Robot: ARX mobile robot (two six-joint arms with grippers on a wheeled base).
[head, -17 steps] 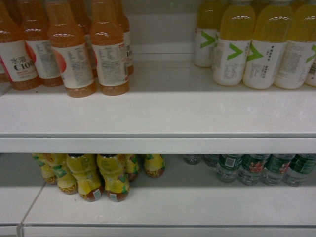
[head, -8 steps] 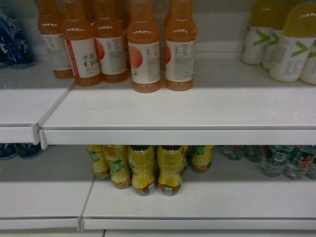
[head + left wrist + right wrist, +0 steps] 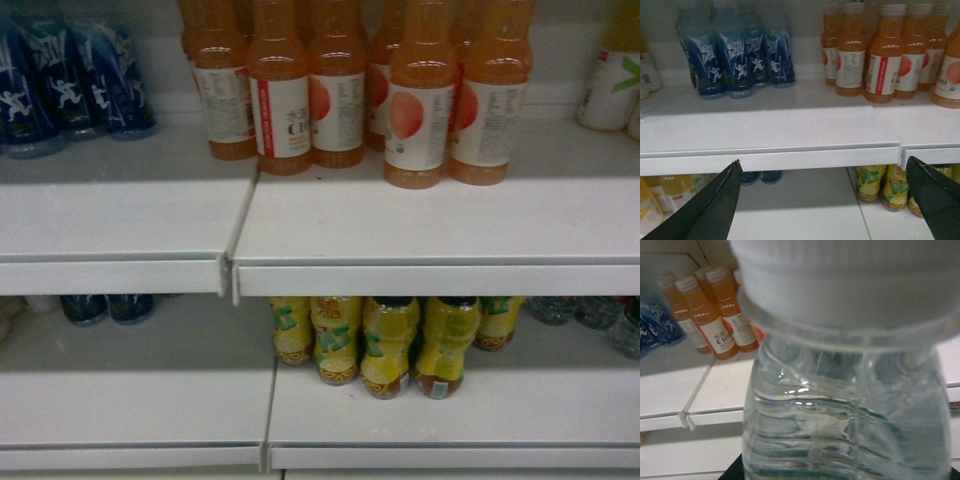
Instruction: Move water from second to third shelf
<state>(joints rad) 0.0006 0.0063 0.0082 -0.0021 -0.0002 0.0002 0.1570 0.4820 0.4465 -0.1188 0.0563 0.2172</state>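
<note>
Where the right wrist camera looks out, the water [image 3: 845, 390] fills nearly the whole view, a clear ribbed bottle with a white cap [image 3: 845, 275] at the top, so close that its label cannot be seen; a dark edge shows at the very bottom on each side of it, the tips of the right gripper's fingers. Behind the bottle, to the left, orange drink bottles [image 3: 710, 315] stand on a white shelf [image 3: 715, 385]. In the head view neither gripper appears; a group of orange drink bottles [image 3: 350, 95] with white labels stands on the upper shelf [image 3: 420, 230], blue bottles [image 3: 70, 80] sit to their left on the adjoining shelf panel, and yellow bottles [image 3: 390, 340] are clustered on the lower shelf [image 3: 450, 420]. More clear bottles [image 3: 600, 315] show partly at the right edge of that lower shelf, too cut off to read. The left wrist view shows the left gripper [image 3: 825, 172] with its two dark fingers [image 3: 715, 205] spread wide apart and nothing between them, pointed toward the shelf front, with the blue bottles [image 3: 740, 62] above left and orange ones [image 3: 890, 60] above right.
</note>
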